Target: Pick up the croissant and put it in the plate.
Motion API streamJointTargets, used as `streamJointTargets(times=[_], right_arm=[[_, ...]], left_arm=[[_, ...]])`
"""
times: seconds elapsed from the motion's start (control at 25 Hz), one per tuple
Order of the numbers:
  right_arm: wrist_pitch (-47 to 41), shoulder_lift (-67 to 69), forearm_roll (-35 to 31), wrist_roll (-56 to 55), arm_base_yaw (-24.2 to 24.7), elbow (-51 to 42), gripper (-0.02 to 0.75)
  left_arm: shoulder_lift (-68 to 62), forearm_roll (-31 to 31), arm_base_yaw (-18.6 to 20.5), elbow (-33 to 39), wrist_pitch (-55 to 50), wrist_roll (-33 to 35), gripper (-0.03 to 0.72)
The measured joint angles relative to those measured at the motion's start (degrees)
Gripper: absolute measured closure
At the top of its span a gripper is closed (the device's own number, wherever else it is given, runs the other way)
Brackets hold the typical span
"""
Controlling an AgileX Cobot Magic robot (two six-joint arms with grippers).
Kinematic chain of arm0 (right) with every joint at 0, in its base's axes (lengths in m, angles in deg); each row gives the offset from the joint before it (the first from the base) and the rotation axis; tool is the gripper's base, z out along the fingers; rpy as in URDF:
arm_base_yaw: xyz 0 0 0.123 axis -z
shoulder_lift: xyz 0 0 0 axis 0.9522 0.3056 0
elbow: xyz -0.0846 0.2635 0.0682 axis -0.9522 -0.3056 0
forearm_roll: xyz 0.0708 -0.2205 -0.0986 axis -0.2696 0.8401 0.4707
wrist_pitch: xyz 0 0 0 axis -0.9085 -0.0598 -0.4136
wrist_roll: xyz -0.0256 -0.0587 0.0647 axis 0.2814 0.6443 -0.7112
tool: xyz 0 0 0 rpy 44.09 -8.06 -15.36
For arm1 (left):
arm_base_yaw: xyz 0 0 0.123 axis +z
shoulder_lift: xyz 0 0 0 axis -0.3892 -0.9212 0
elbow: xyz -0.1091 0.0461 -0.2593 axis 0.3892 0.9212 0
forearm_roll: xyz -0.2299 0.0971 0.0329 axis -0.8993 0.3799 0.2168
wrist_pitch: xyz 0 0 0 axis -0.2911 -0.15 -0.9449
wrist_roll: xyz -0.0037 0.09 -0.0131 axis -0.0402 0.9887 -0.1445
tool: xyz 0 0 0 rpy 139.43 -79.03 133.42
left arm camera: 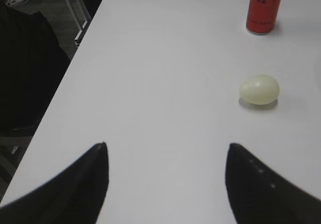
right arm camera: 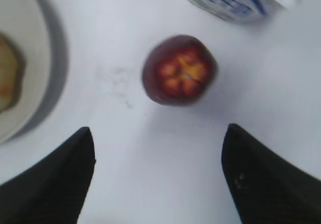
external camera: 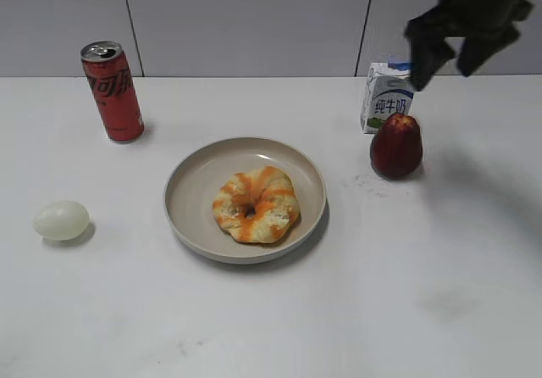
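With the croissant [external camera: 256,205] lying in the plate [external camera: 196,177], you are holding the right claw [external camera: 458,49] wide, empty, high above the worktop [external camera: 423,293]; retreat clear of the red fruit [external camera: 396,146].

The croissant [external camera: 256,205] lies in the plate [external camera: 193,188] at the middle of the table [external camera: 423,293], with the egg [external camera: 61,220] to its left and the can [external camera: 112,91] behind that. To the plate's right the fruit [external camera: 396,146] stands just before the milk carton [external camera: 386,97], and my right claw [external camera: 461,52] hangs above them.
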Motion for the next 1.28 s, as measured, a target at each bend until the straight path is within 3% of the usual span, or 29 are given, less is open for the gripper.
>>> streamJointTargets(times=[0.4,0.64,0.96,1.28], right_arm=[[5.4,-29.0,-2.3,-0.5,0.0,-29.9,0.15],[8.1,-46.2,-2.6,-0.5,0.0,-42.5,0.15],[8.9,-68.2,-2.7,-0.6,0.0,-51.1,0.15],[9.5,-81.5,-2.8,-0.6,0.0,-51.7,0.15]], left_arm=[[0.0,0.0,0.0,0.0,0.0,0.0,0.136],[0.0,0.0,0.0,0.0,0.0,0.0,0.136],[0.0,0.0,0.0,0.0,0.0,0.0,0.136],[0.0,0.0,0.0,0.0,0.0,0.0,0.136]])
